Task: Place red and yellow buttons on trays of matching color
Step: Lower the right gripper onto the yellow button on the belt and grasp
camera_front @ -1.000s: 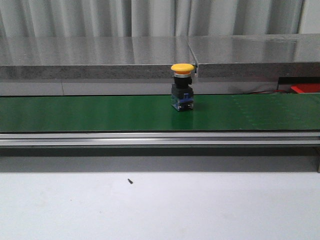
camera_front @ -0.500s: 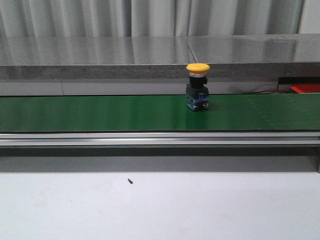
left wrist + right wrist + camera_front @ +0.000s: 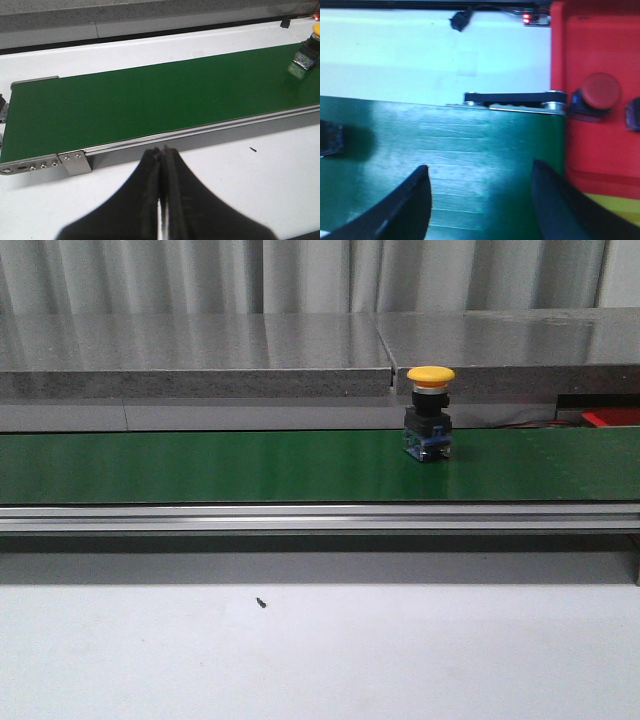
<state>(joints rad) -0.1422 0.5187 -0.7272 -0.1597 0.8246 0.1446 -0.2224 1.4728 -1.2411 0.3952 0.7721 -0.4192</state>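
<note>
A yellow button (image 3: 429, 414) with a black body stands upright on the green belt (image 3: 200, 465), right of centre; the left wrist view catches it far off (image 3: 306, 49). On the red tray (image 3: 600, 45) at the belt's end stands a red button (image 3: 596, 96) upright. A strip of the yellow tray (image 3: 619, 207) shows beside the red one. My left gripper (image 3: 162, 151) is shut and empty over the white table in front of the belt. Above the belt's end my right gripper (image 3: 481, 176) is open with nothing between its fingers.
The belt's aluminium rail (image 3: 320, 517) runs along its front. A grey ledge (image 3: 200, 355) stands behind the belt. A dark block (image 3: 330, 137) sits on the belt at the edge of the right wrist view. A second dark button body (image 3: 634, 114) lies on the red tray.
The yellow button has travelled to the right along the belt, still upright. Nothing else in the front view has moved.
</note>
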